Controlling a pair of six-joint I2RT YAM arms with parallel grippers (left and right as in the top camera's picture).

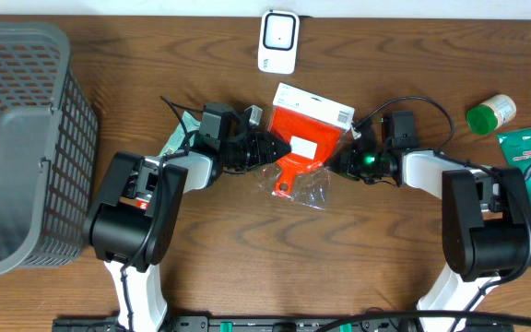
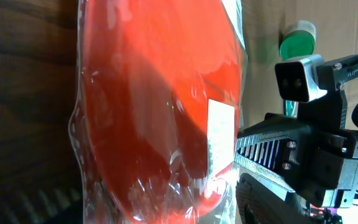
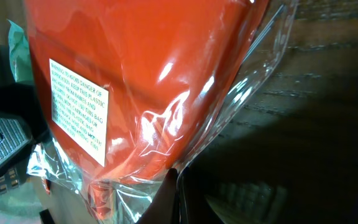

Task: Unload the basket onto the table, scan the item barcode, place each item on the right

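Bagged orange item (image 1: 304, 129) between grippers.
Right gripper (image 1: 341, 163) clamped on its near edge; left gripper (image 1: 282, 148) at the opposite edge, item directly ahead, jaw state cannot be told.

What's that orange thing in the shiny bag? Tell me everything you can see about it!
It's a flat orange tool, plastic-looking, with a short handle that has a hole in it. It is sealed in a crinkly clear bag. A white card tops the bag, and a white warning sticker is on it. It is near the middle of the table, handle toward the robot. The right gripper pinches the bag's right edge; the left gripper is at its left edge.
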